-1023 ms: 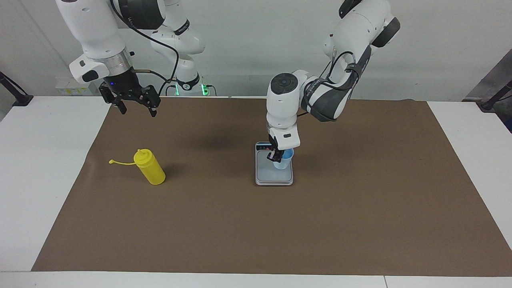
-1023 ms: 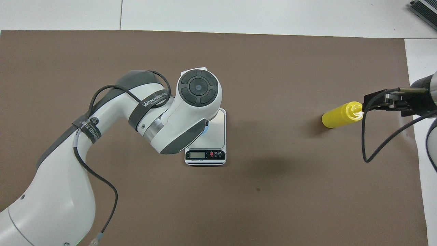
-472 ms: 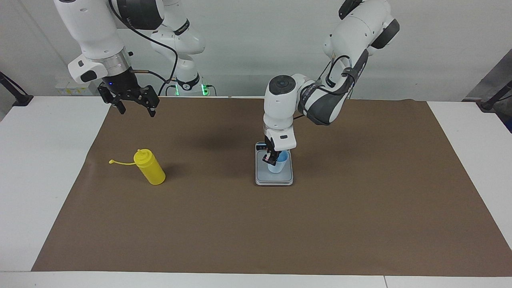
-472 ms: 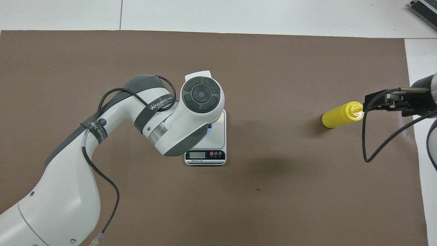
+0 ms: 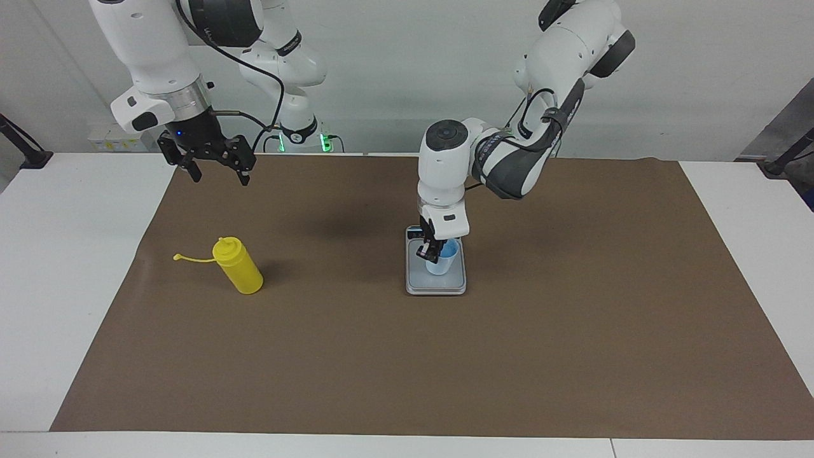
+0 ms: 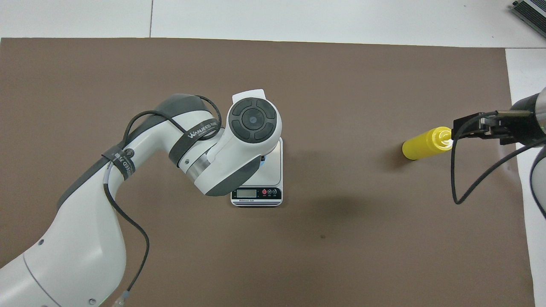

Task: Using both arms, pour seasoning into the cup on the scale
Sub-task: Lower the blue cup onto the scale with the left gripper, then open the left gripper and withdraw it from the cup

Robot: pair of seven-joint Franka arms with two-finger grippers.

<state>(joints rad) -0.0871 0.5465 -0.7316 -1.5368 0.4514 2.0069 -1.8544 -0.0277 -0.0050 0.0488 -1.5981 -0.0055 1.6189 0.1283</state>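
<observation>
The light blue cup stands on the silver-grey scale at the middle of the table. My left gripper comes straight down on it and is shut on the cup's rim. In the overhead view my left arm covers the cup except a sliver; the scale shows its display on the edge nearest the robots. The yellow seasoning bottle stands toward the right arm's end, its strap hanging off the cap. My right gripper is open and empty, up in the air over the mat's edge.
A brown mat covers most of the white table. A black cable hangs from the right arm's wrist near the bottle.
My left gripper has kept hold of the upright cup at the scale's plate, shifting a little toward the right arm's end. The right gripper has hardly moved.
</observation>
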